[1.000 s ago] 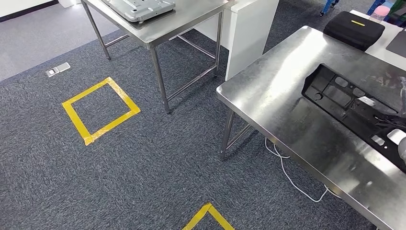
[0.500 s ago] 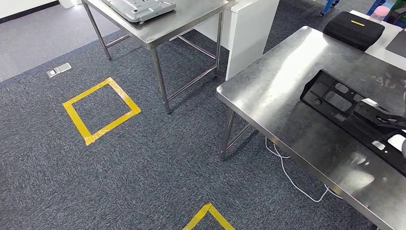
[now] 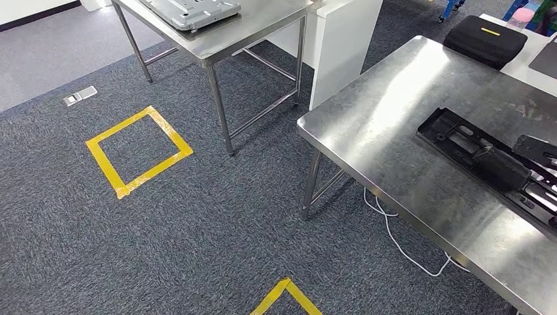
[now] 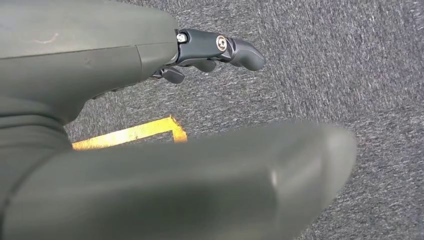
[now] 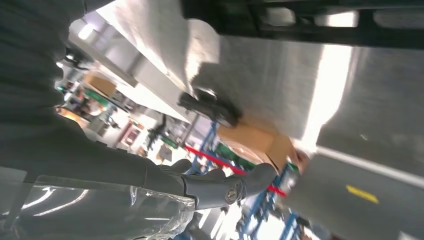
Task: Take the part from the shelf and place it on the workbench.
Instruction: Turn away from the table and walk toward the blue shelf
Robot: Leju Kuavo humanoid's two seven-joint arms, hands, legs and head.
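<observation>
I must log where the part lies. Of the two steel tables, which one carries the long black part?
The nearer steel table on the right carries the long black part, lying flat. The farther table at the top bears a grey metal plate instead.

The head view looks forward and steeply down from high on the body, across grey carpet with yellow tape squares [image 3: 138,152] to the stainless steel workbench [image 3: 394,125].

The left wrist view sits close behind the grey left hand [image 4: 150,120] and faces the carpet beyond the fingers, sharing a yellow tape corner [image 4: 167,127] with the head view.

The right wrist view, turned, sits close behind the grey right hand [image 5: 150,165] and shares the steel bench surface [image 5: 280,85] ahead of the fingers with the head view.
</observation>
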